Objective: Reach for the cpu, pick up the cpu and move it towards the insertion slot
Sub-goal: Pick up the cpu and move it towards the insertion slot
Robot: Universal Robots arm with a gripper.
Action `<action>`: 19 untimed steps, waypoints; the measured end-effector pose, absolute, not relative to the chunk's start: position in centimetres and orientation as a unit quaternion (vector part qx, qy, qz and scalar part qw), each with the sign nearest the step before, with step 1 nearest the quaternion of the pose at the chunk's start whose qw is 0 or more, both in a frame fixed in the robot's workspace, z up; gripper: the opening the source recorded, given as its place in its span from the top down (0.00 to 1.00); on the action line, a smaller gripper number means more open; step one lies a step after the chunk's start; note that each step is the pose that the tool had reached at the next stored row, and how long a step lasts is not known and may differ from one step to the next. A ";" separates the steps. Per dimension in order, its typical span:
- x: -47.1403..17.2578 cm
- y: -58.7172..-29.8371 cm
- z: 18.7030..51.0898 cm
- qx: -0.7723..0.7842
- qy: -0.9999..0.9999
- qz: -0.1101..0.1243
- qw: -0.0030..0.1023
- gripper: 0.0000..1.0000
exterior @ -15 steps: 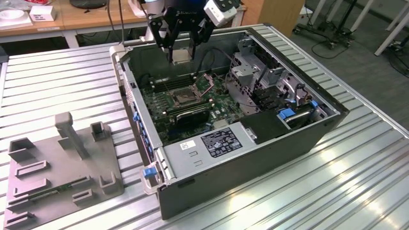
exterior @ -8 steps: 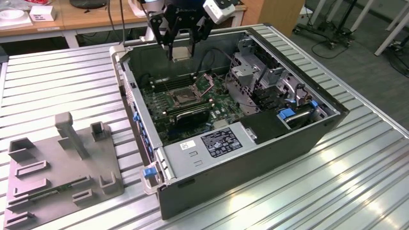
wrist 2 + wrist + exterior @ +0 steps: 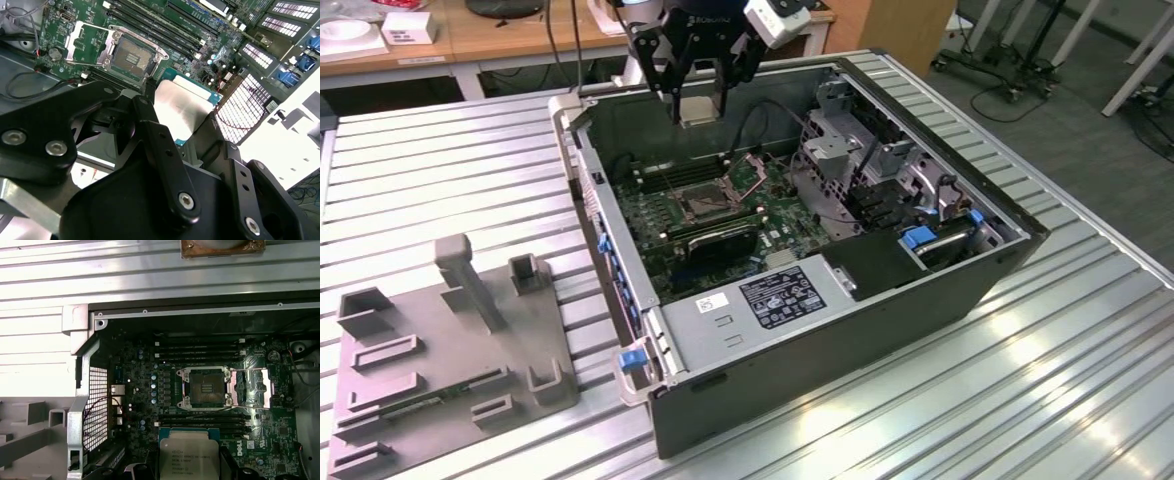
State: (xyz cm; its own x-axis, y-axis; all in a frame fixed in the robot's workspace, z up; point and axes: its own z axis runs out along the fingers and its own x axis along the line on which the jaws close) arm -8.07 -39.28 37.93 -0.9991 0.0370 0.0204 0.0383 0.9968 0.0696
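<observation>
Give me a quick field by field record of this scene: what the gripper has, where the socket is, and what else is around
gripper: gripper shut on the cpu, above the open computer case
cpu: held off the board, silvery face showing in both wrist views
insertion slot: insertion slot empty, its bracket swung open
grey fixture: grey fixture on the slatted table, at the exterior view's left

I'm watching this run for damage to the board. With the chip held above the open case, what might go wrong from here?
1. The gripper pinches the flat silvery square cpu only by its edges, so it might slip or tilt and fall onto the green motherboard.
2. The square dark insertion slot lies open with its silvery bracket swung aside; a skewed approach could harm its contacts.
</observation>
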 end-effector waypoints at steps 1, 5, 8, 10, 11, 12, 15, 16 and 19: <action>-8.1 -39.3 37.9 -0.019 -0.999 -0.035 0.010 0.45; -8.1 -39.3 37.9 -0.019 -0.999 -0.035 0.010 0.45; -8.1 -39.2 37.9 -0.019 -0.999 -0.035 0.010 0.45; -8.1 -39.0 37.9 -0.019 -0.999 -0.035 0.010 0.45; -8.1 -38.8 37.9 -0.019 -0.999 -0.035 0.010 0.45; -8.1 -38.6 37.9 -0.019 -0.999 -0.035 0.010 0.45; -8.0 -38.0 37.9 -0.019 -0.999 -0.035 0.010 0.45; -7.9 -37.8 37.9 -0.019 -0.999 -0.035 0.010 0.45; -7.2 -37.4 37.9 -0.019 -0.999 -0.035 0.010 0.45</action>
State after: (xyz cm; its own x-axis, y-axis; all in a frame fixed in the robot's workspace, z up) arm -7.23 -37.36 37.90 -0.9991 0.0370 0.0204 0.0384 0.9968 0.0697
